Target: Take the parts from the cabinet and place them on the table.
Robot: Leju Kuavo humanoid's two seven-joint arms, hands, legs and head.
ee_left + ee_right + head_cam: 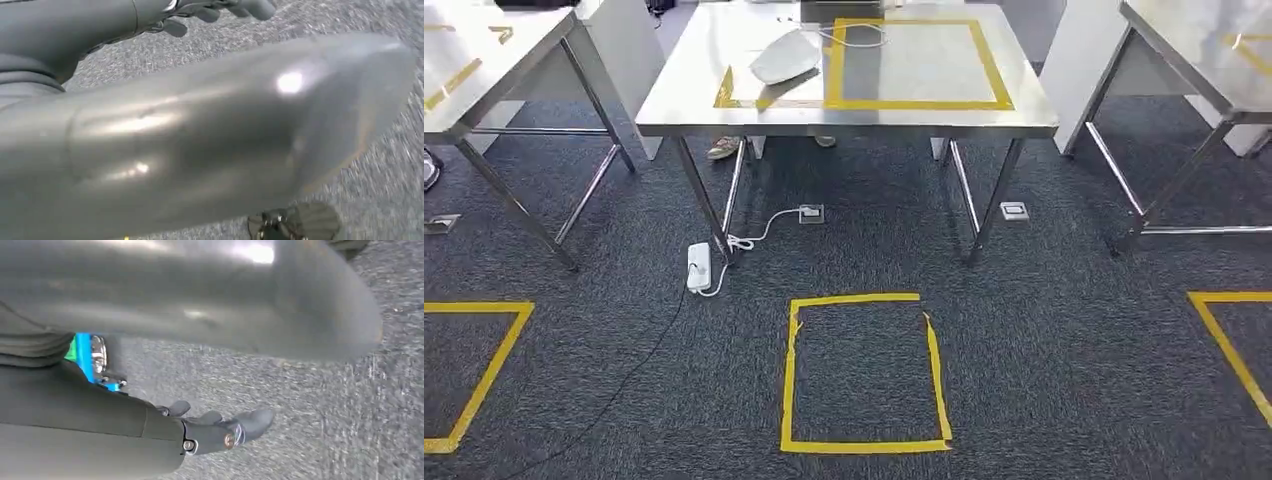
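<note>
head view: pale part (786, 55) on steel table (684, 95); l robot hand (220, 10), r robot hand (220, 430) grip unclear.

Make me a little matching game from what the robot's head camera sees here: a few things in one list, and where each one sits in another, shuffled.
Things:
1. pale curved part
2. white power strip
3. yellow tape square
4. shoe

Places:
A. on the carpet beside a leg of the middle table
B. on top of the middle steel table, overlapping its yellow outline
C. on the floor behind the middle table, seen under its top
D. stuck to the carpet in front of the middle table

Pairs: 1-B, 2-A, 3-D, 4-C
</note>
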